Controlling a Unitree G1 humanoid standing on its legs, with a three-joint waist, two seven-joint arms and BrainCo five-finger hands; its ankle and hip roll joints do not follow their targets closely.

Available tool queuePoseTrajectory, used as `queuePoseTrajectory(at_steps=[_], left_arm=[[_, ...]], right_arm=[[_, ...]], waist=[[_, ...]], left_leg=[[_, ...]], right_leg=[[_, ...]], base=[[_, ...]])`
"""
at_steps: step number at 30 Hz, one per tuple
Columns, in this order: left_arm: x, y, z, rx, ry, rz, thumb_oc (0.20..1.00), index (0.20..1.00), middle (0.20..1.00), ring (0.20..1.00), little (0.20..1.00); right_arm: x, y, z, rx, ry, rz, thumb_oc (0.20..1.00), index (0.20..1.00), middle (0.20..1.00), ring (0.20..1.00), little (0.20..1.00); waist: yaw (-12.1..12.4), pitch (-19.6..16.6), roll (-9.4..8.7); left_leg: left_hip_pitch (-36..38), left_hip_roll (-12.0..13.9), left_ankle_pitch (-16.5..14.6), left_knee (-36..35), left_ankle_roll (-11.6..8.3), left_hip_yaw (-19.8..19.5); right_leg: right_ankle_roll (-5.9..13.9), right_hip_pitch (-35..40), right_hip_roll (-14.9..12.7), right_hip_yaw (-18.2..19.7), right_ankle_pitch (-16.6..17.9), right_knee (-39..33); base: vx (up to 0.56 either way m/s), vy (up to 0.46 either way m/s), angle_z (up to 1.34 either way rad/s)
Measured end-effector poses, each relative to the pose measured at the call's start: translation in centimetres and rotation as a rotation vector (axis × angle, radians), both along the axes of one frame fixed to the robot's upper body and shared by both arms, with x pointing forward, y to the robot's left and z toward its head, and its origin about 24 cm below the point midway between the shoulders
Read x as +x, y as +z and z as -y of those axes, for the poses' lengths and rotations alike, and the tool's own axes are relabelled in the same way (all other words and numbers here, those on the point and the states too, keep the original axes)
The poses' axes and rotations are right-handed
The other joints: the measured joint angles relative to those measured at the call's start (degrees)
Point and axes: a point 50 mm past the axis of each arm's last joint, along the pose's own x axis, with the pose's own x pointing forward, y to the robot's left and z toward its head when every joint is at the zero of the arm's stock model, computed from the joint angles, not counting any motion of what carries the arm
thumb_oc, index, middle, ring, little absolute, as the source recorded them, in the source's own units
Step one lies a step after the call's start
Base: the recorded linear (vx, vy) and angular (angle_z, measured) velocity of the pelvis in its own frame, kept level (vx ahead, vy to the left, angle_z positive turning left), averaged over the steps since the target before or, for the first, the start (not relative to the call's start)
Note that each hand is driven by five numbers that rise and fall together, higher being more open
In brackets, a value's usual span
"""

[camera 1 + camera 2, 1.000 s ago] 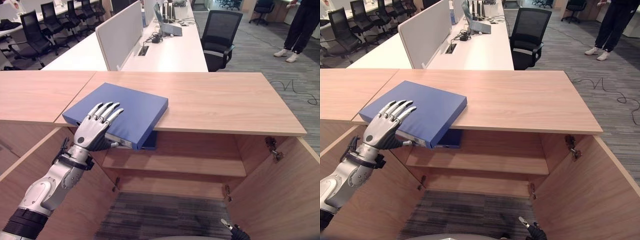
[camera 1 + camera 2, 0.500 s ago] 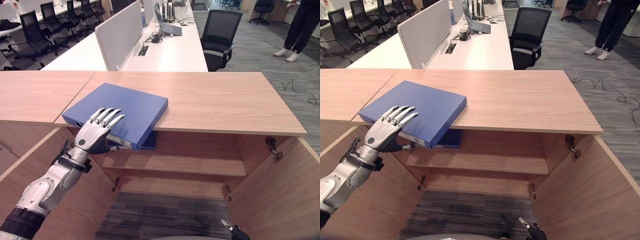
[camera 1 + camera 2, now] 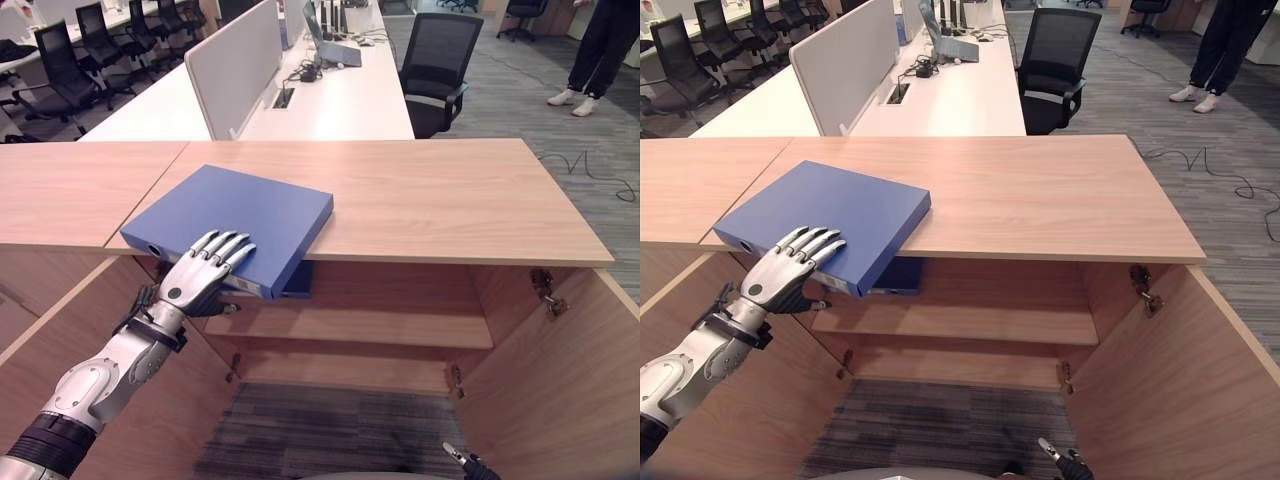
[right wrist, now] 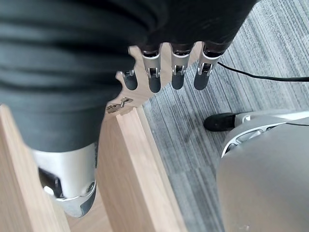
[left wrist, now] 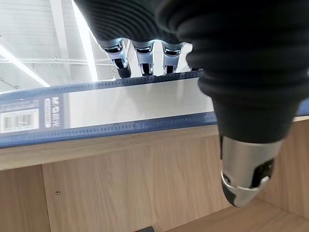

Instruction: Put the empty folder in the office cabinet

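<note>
Folder (image 3: pixel 231 224) lay flat on the cabinet top (image 3: pixel 430 200), one corner overhanging the open shelf (image 3: pixel 370 325), likely so a hand could get under its edge. Left hand (image 3: pixel 199 274) was moving into place at that near edge, fingers (image 3: pixel 228 247) lightly spread on the cover, thumb beneath. Right hand (image 4: pixel 159 67) hung idle, fingers straight.

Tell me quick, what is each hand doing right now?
Left hand: moving into place at the near edge of the flat blue folder, fingers on top, thumb beneath.
Right hand: open, holding nothing.
</note>
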Motion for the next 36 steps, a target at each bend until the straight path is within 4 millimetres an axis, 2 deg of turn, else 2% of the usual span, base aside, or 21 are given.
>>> queuePoseTrajectory(at_steps=[10,19,20,21,22,36], left_arm=[[0.7,0.1,-0.5,0.028,0.04,0.03,1.0,1.0,1.0,1.0,1.0],[1.2,-0.3,0.0,0.012,0.05,0.034,1.0,1.0,1.0,1.0,1.0],[1.3,-0.4,0.1,0.005,0.054,0.033,0.871,0.871,0.871,0.871,0.871],[1.3,-0.5,0.1,0.002,0.057,0.032,0.482,0.482,0.482,0.482,0.482],[1.3,-0.5,0.1,0.0,0.058,0.033,0.2,0.2,0.2,0.2,0.2],[2.1,1.4,0.9,-0.033,0.028,0.142,0.2,0.2,0.2,0.2,0.2]], right_arm=[[0.1,0.0,0.0,-0.004,-0.001,0.001,1.0,1.0,1.0,1.0,1.0],[0.2,0.0,0.0,-0.005,-0.001,0.002,1.0,1.0,1.0,1.0,1.0],[0.2,0.0,0.0,-0.005,-0.001,0.003,1.0,1.0,1.0,1.0,1.0],[0.3,0.0,0.0,-0.005,-0.001,0.004,1.0,1.0,1.0,1.0,1.0],[0.3,0.1,0.0,-0.005,0.0,0.005,1.0,1.0,1.0,1.0,1.0],[0.8,0.1,0.0,-0.006,0.003,0.016,1.0,1.0,1.0,1.0,1.0]], waist=[[-1.1,0.1,0.06],[-1.1,0.1,0.04],[-1.1,0.1,0.04],[-1.1,0.1,0.03],[-1.1,0.1,0.01],[-1.1,-0.1,-0.27]], left_leg=[[0.1,0.0,0.0,0.0,-0.01,0.5],[0.1,0.0,0.0,0.0,-0.02,0.6],[0.1,0.0,0.0,0.0,-0.02,0.6],[0.1,0.1,0.0,0.0,-0.02,0.6],[0.1,0.1,0.0,0.0,-0.02,0.6],[0.0,0.1,0.0,0.0,-0.01,0.6]], right_leg=[[0.0,-0.1,0.0,0.4,0.0,0.0],[0.01,-0.1,0.1,0.5,0.1,0.0],[0.0,-0.1,0.0,0.5,0.1,0.0],[0.0,-0.1,0.0,0.5,0.1,0.0],[0.0,-0.1,0.0,0.5,0.1,0.0],[-0.03,0.0,0.1,0.6,0.1,0.0]], base=[[0.0,-0.002,-0.02],[0.0,0.0,0.0],[0.0,0.0,0.0],[0.0,0.0,0.0],[0.0,0.0,0.0],[0.0,0.0,0.0]])
